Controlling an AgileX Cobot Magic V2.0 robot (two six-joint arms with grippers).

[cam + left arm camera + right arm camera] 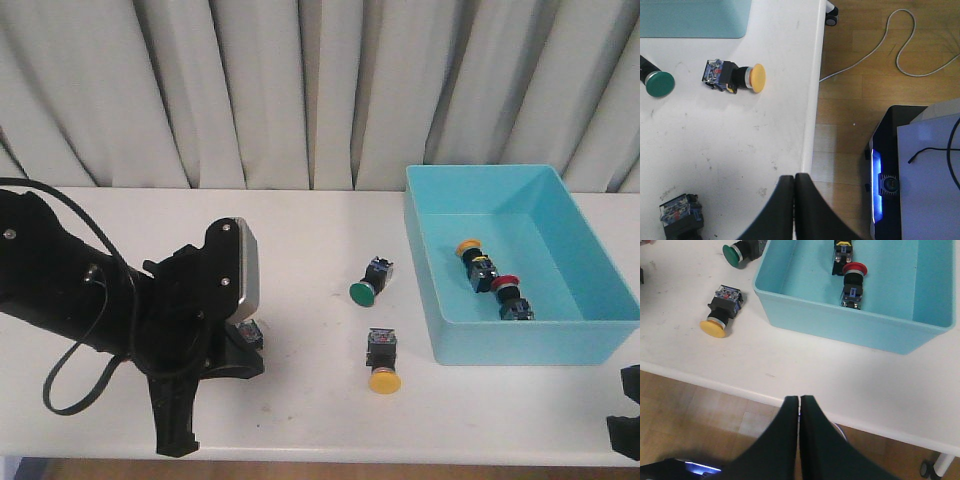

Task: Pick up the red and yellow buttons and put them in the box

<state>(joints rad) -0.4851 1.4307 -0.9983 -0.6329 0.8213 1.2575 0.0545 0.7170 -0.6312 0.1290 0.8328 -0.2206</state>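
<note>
the left gripper (794, 200) has its fingers pressed together, empty, over the table's (300, 400) near edge; the right gripper (799, 422) likewise. a yellow button (383, 363), round cap on a black block, lies on its side left of the turquoise box (520, 335). inside the box lie 1 yellow (474, 256) and 1 red button (509, 294). no writing is legible

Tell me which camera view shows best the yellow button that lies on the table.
The left wrist view: the yellow button lies there large and side-on, cap and black body both clear. The right wrist view shows it whole too, but smaller, beside the box. The front view shows it small, its cap toward the camera.
</note>
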